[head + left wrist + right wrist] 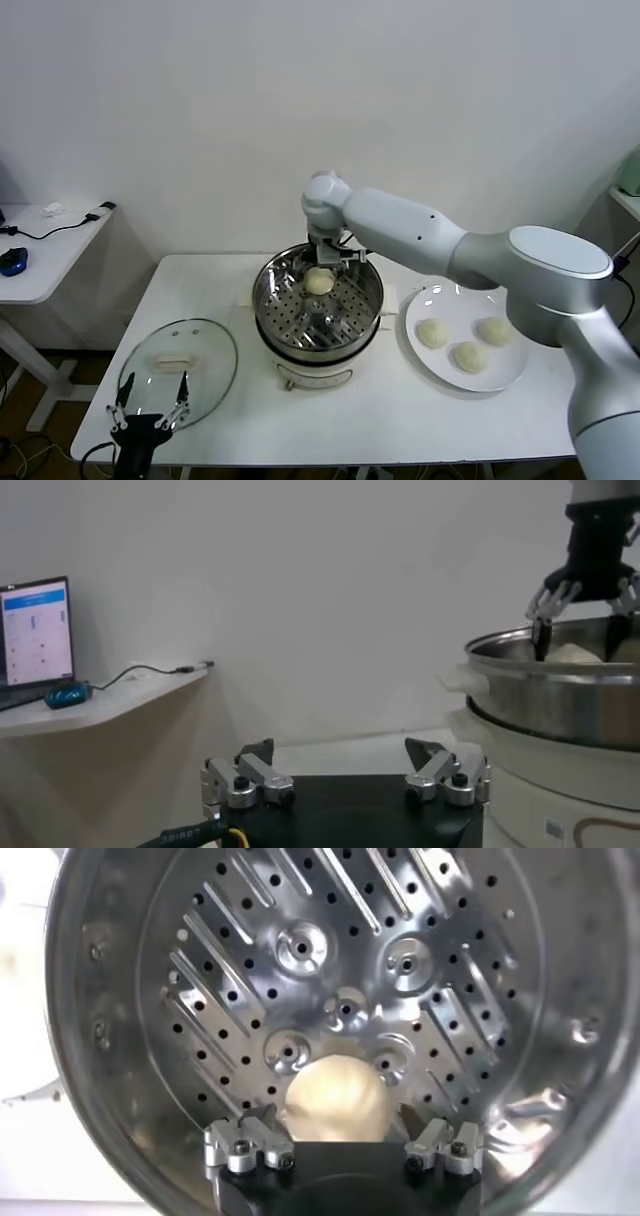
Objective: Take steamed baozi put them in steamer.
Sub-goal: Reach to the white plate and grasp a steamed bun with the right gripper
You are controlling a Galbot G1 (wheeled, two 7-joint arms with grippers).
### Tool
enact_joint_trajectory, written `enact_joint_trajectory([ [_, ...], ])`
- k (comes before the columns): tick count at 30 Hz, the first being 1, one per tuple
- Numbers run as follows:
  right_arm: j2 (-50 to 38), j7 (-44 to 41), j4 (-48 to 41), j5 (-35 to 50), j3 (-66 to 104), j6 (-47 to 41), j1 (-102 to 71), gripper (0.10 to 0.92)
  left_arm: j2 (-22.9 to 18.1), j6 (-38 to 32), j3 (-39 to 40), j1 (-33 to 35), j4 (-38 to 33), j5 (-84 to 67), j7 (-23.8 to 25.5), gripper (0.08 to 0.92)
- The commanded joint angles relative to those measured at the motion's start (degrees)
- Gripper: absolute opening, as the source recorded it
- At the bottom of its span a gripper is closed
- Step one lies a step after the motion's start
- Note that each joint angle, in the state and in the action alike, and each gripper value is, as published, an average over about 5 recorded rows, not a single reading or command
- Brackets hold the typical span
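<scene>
The steamer (268, 300) stands mid-table, a shiny steel pot on a white base. One cream-white baozi (318, 281) lies on its perforated floor at the far side. My right gripper (330, 262) hangs just above it, open. In the right wrist view the baozi (335, 1098) rests between the spread jaws of that gripper (338, 1114), with a small gap on each side. Three more baozi (469, 356) sit on the white plate (425, 305) to the right of the steamer. My left gripper (150, 405) is parked open at the table's front left, holding nothing.
A round glass lid (180, 365) with a white handle lies flat left of the steamer, right beside the left gripper. A white side table (45, 255) with cables stands off to the far left. From the left wrist, the steamer (560, 695) rises close by.
</scene>
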Motion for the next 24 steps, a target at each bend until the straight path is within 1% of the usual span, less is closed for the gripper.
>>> enact_joint_trajectory([
  [1,-5.3,0.5,4.7,6.5,0.1,-1.4,3.9,0.823,0.1,-0.3,0.1,0.6,-0.2,0.0,0.0,0.823],
  [4,-11.9,2.8,7.8,19.9,-6.9,-7.3,10.8,0.823,0.1,-0.2,0.2,0.7,-0.6,0.0,0.0,0.823],
  [7,-18.9,7.6,11.7,34.7,-16.7,-16.0,18.8,0.823,0.3,-0.1,0.2,0.9,-1.0,0.0,0.0,0.823],
  [9,-22.8,9.5,14.1,43.2,-21.4,-23.1,23.1,0.823,0.3,-0.1,0.1,0.8,-1.2,0.0,-0.1,0.823],
  [12,-28.5,9.4,17.7,53.8,-27.1,-35.6,27.5,0.823,0.3,-0.1,0.2,0.9,-1.5,-0.1,-0.1,0.823],
  [15,-34.2,9.0,20.5,59.7,-30.5,-47.7,29.2,0.823,0.4,0.0,0.3,0.9,-1.8,-0.1,-0.1,0.823],
  [17,-37.0,9.2,21.5,63.0,-31.7,-53.2,28.7,0.823,0.4,0.1,0.4,0.9,-1.9,-0.1,0.0,0.823],
  [21,-40.2,10.0,21.7,68.0,-32.0,-59.3,25.2,0.823,0.5,0.2,0.3,1.0,-2.4,-0.2,0.2,0.823],
  [24,-41.4,9.4,21.4,65.9,-31.0,-61.2,21.2,0.823,0.7,0.2,0.2,1.4,-2.7,-0.4,0.2,0.823],
])
